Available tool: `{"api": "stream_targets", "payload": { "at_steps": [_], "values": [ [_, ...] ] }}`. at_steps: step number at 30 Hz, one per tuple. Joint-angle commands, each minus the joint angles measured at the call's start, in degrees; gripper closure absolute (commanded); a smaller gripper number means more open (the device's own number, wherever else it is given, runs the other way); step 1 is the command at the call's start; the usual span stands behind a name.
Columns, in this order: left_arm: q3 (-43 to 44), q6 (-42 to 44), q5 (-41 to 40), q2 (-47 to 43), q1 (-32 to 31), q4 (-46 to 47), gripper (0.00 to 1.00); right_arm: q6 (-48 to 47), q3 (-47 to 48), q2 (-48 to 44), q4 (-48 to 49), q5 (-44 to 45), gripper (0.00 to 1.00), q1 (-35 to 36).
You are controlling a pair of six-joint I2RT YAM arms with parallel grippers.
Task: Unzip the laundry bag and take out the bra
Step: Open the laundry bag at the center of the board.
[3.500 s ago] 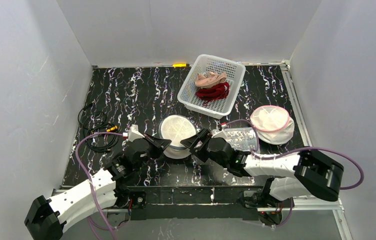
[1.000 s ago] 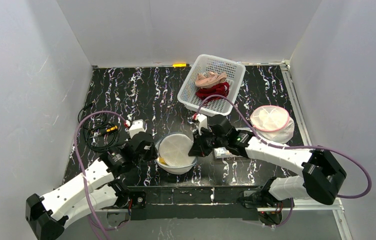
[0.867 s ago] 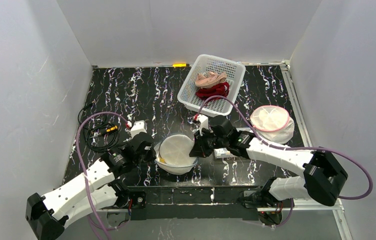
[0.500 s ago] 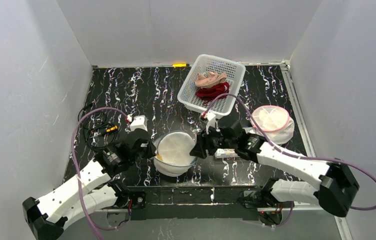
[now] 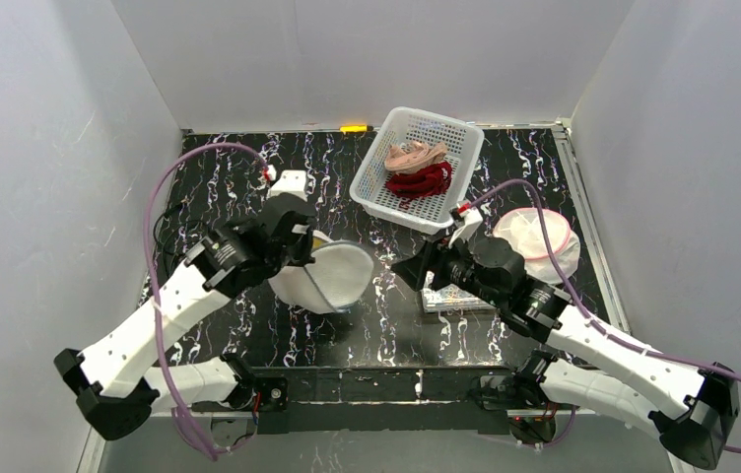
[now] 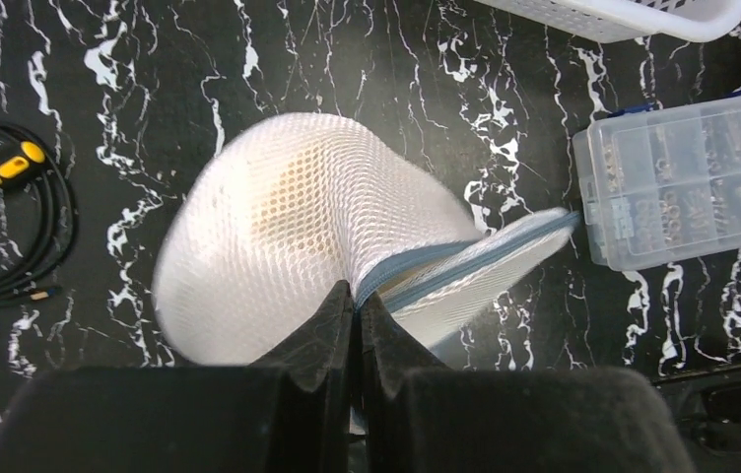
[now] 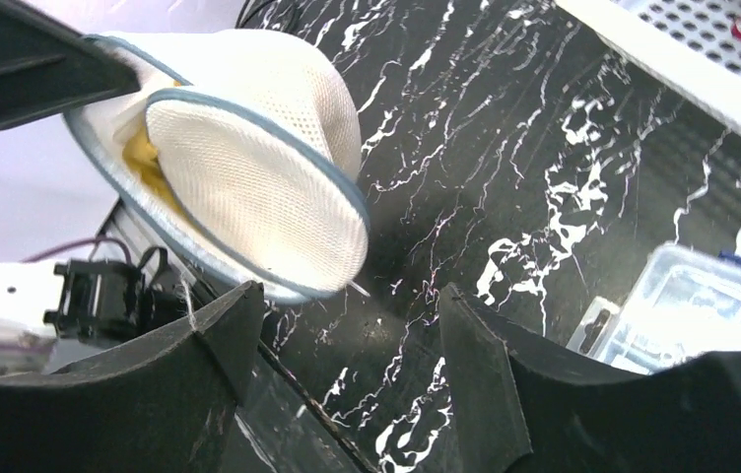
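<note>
**Laundry bag hanging from the left gripper, mouth facing the right one**

Laundry bag (image 5: pixel 332 276) is hanging off the table at centre-left of the overhead frame, and I'm pinching it in the left gripper (image 6: pixel 355 301), whose jaws are closing tight on the blue-grey zipper seam (image 6: pixel 465 261). In the right wrist view the round mesh flap is sagging away from the rim, so the zip is looking at least partly undone. Yellow fabric (image 7: pixel 140 153) is showing in the gap at upper left of that frame — I'm judging that to be the bra.

The right gripper (image 7: pixel 347 296) is standing wide and holding nothing, just right of the bag in the overhead frame and apart from it.

I'm expecting the bag to handle as light, soft and floppy: the mesh is folding under its own weight and will be swinging and twisting with any tug. The corded rim is the firmest hold. The bra should be just as limp, and I'm planning to take it by whatever edge is poking out, since straps may be snagging on the mesh.
</note>
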Motion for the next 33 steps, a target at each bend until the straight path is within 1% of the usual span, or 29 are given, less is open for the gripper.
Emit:
{"api": "stream_targets", "payload": {
  "at_steps": [1, 4, 6, 8, 11, 17, 23, 25, 28, 33],
  "values": [
    [5.6, 2.7, -6.7, 5.9, -3.3, -6.5, 1.00, 9.6, -4.0, -1.0, 5.1, 5.9, 0.26, -0.2],
    [7.4, 1.2, -14.2, 11.6, -6.4, -10.0, 1.00, 15.3, -6.2, -0.4, 7.2, 6.3, 0.26, -0.3],
    [9.5, -1.1, -18.6, 15.1, -7.5, -14.0, 1.00, 18.5, -7.4, 0.1, 9.0, 5.8, 0.26, -0.3],
    [11.1, -3.5, -19.2, 17.7, -7.9, -15.9, 1.00, 20.5, -8.1, 0.9, 12.3, 5.1, 0.26, -0.3],
    [10.6, -5.4, -14.5, 17.3, -8.0, -13.1, 1.00, 21.6, -6.7, 3.1, 14.5, 4.8, 0.25, -0.1],
    [4.0, -7.0, -0.3, 13.5, -8.0, 0.4, 1.00, 22.0, -2.8, 10.1, 17.2, 3.4, 0.23, 0.4],
    [-3.2, -9.8, 8.3, 11.1, -8.0, 11.7, 1.00, 26.8, -2.4, 14.7, 22.3, 0.6, 0.23, 0.6],
    [-4.8, -10.8, 9.7, 10.7, -7.9, 13.9, 1.00, 28.2, -1.8, 15.7, 22.1, 0.2, 0.23, 0.8],
    [-6.1, -12.7, 9.7, 10.6, -7.9, 15.0, 1.00, 29.6, -1.2, 16.4, 19.9, 1.0, 0.25, 1.2],
    [-6.7, -16.2, 5.7, 10.4, -8.0, 12.7, 1.00, 28.4, 0.3, 13.4, 11.6, 4.9, 0.26, 1.6]
  ]
}}
